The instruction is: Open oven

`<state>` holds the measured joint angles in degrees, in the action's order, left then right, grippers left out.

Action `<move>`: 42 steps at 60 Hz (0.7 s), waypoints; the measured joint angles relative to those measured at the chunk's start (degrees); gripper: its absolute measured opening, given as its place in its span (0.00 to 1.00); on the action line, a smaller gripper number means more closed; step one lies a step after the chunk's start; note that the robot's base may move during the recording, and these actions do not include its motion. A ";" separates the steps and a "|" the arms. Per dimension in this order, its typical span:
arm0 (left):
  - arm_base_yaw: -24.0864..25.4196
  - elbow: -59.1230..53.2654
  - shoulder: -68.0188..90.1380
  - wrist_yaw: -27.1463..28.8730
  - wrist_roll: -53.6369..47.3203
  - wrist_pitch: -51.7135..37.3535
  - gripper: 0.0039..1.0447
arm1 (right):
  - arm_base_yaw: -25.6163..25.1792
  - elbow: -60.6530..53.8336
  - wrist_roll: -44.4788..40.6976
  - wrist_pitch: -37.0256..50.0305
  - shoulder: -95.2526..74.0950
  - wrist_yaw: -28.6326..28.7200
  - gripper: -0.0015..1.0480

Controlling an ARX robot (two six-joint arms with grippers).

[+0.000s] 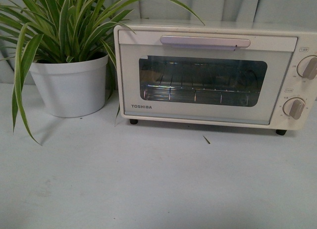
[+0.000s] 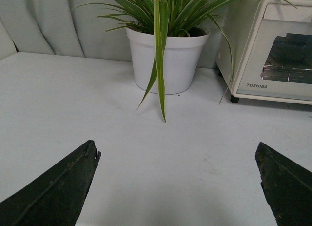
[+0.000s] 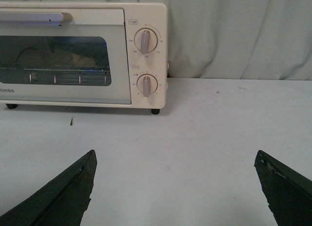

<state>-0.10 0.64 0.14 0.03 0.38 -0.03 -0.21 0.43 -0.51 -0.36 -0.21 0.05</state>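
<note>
Oven: stands at the back of the desk, on the right half in the front view, on small black feet; door shut flat against the body.
Handle: long bar, lies level across the top of the door.
Wire rack: seen behind the door glass, inside the oven.
Knobs: upper knob above lower knob, on the panel right of the door.
Plant pot: white, just beside the oven on its left; long striped leaves reach over the oven's corner.
Left gripper: wide open, holds nothing; above bare desk, faces the pot, well apart from the oven.
Right gripper: wide open, empty; above the desk in front of the knob side, apart from the oven.
Small speck: on the desk, near the oven's front.
</note>
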 joint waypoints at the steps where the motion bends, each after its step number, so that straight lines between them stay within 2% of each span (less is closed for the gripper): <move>1: 0.00 0.00 0.00 0.00 0.00 0.00 0.94 | 0.00 0.00 0.00 0.00 0.00 0.00 0.91; 31: -0.09 0.02 0.04 0.52 0.15 0.07 0.94 | 0.00 0.00 0.00 0.00 0.00 0.00 0.91; 37: -6.23 2.05 5.29 19.65 8.35 5.73 0.94 | 0.02 0.00 0.00 0.00 0.00 -0.04 0.91; 40: -8.20 2.67 8.15 24.72 13.18 6.80 0.94 | 0.02 0.00 0.02 0.00 0.00 0.00 0.91; 42: -8.94 3.17 9.68 25.55 15.65 6.80 0.94 | 0.02 0.00 0.00 0.00 0.00 0.04 0.91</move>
<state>-9.04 3.81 9.82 25.58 16.03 6.76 -0.19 0.43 -0.51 -0.36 -0.21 0.10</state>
